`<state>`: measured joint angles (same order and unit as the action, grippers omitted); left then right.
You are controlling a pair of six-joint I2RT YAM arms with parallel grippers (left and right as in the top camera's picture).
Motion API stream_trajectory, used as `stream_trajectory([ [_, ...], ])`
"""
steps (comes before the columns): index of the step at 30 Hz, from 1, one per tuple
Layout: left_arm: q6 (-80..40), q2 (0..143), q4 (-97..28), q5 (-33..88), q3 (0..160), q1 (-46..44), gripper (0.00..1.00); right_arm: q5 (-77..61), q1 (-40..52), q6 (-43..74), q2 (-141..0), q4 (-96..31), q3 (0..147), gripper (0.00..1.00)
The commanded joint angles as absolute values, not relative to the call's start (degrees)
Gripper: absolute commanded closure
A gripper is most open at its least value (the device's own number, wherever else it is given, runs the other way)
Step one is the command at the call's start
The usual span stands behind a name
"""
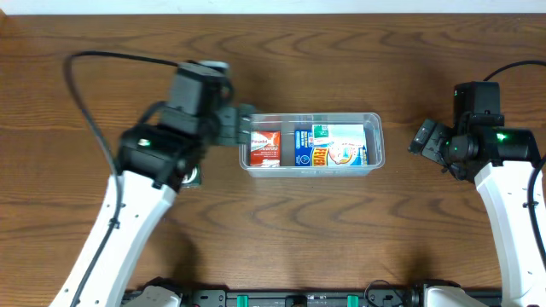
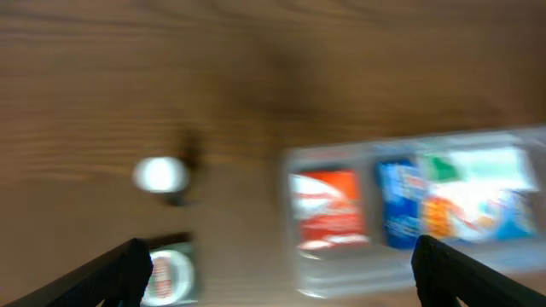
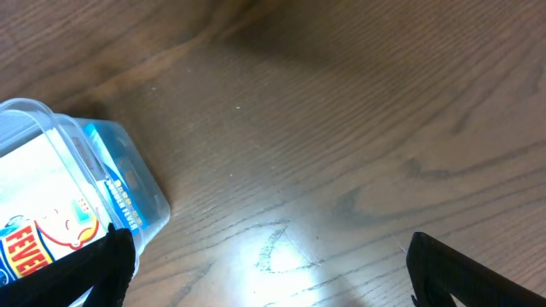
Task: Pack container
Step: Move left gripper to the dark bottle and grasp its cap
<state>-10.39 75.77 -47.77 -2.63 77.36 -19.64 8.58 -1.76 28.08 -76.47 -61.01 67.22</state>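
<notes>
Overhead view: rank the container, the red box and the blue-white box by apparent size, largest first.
1. container, which holds both boxes
2. blue-white box, filling roughly the right half of it
3. red box, clearly smaller

All three sit at about the same distance from the camera, so the order is fair.

Both arms share one build: long, smooth white link shells joined by blocky black joint housings. The left arm has a small green light on its black joint, and a thin black cable arcs from it on the far left. The right arm shows the same green light and a second cable, also black. The left gripper and right gripper are black. Seen from the wrists, the left fingers and right fingers are matt black, blunt wedges.
</notes>
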Motion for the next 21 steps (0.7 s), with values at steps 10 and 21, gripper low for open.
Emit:
stream_trajectory([
  [10,0.9,93.4,-45.9,0.5,77.7,-4.3,0.02,8.8,-2.1,28.7,-76.6,-61.0,67.3,0.01],
  [21,0.8,102.5,-41.5,1.1,77.7,-3.6,0.08,8.8,-2.1,28.7,-76.6,-61.0,67.3,0.01],
])
